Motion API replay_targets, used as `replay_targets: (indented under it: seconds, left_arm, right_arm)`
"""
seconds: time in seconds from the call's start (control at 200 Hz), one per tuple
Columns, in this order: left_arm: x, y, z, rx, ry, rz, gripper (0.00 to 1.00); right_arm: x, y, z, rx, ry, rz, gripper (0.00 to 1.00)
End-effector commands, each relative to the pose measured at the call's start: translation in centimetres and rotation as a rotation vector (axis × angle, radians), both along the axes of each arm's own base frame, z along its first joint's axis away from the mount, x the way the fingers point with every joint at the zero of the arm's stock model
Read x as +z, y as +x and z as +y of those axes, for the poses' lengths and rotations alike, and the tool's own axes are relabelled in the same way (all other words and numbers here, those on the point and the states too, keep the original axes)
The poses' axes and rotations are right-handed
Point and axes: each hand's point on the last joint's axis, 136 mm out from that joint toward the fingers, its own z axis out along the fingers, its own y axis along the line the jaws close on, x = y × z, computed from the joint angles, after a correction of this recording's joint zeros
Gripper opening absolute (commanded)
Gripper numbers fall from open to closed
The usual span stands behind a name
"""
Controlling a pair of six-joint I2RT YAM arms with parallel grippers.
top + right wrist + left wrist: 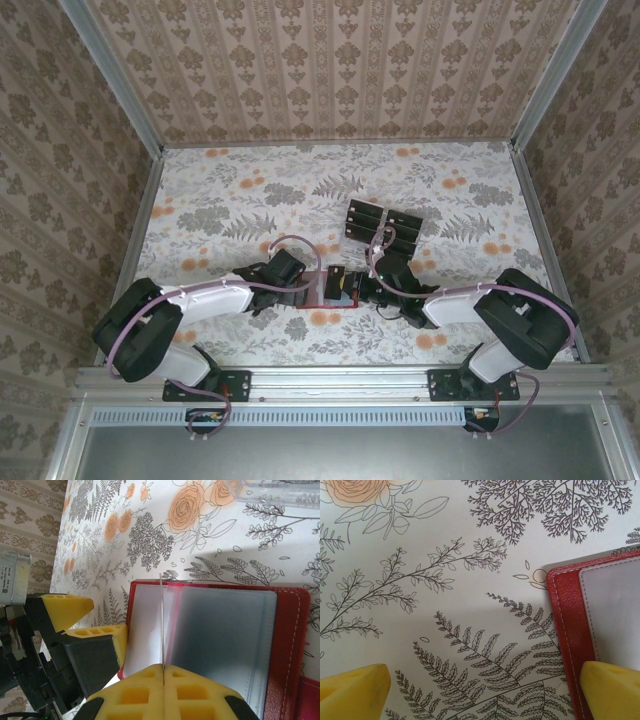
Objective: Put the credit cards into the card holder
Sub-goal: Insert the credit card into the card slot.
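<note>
1. Bench (230, 200): a surface with a floral print that carries every item. The card holder (322, 291) serves as the landmark for all positions below.
2. Left tool (298, 283): sits at the card holder's left edge with its jaws spread wide, grasping nothing. In the left wrist view one yellow fingertip (612, 690) overlaps the holder's red stitched border. The other fingertip (350, 695) hangs over bare bench to the left of the holder.
3. Card holder: lies open and flat on the bench, directly between the two tools. A red stitched border frames greyish inner pockets.
4. Credit card (161, 620): appears edge-on in the right wrist view as a thin pale line. It is held closer to flat than upright over the holder's inner face, next to the edge of the clear grey pocket. Whether its far end has entered a pocket cannot be told.
5. Right tool (358, 288): sits at the card holder's right side. Its yellow jaws are clenched together on the near end of the credit card.
6. Other credit cards (384, 226): black and stacked in a clear plastic tray (270, 490). They lie beyond the card holder and slightly to its right, apart from it.
</note>
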Motion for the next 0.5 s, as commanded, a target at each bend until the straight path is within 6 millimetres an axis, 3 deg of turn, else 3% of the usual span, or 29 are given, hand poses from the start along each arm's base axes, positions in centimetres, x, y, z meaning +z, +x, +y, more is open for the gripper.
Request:
replay_targets:
  seconds: [0.0,0.495]
  left_arm:
    - [-1.08,-0.57,0.95,-0.009,0.047,0.034,1.0]
    - [-1.21,-0.7,1.03,-0.01,0.046,0.035,1.0]
  right_arm:
    - [-0.1,0.17,-0.2,-0.018,0.026,-0.006,0.0]
    - [-0.62,0.01,0.63,-0.011,0.082,0.016,0.0]
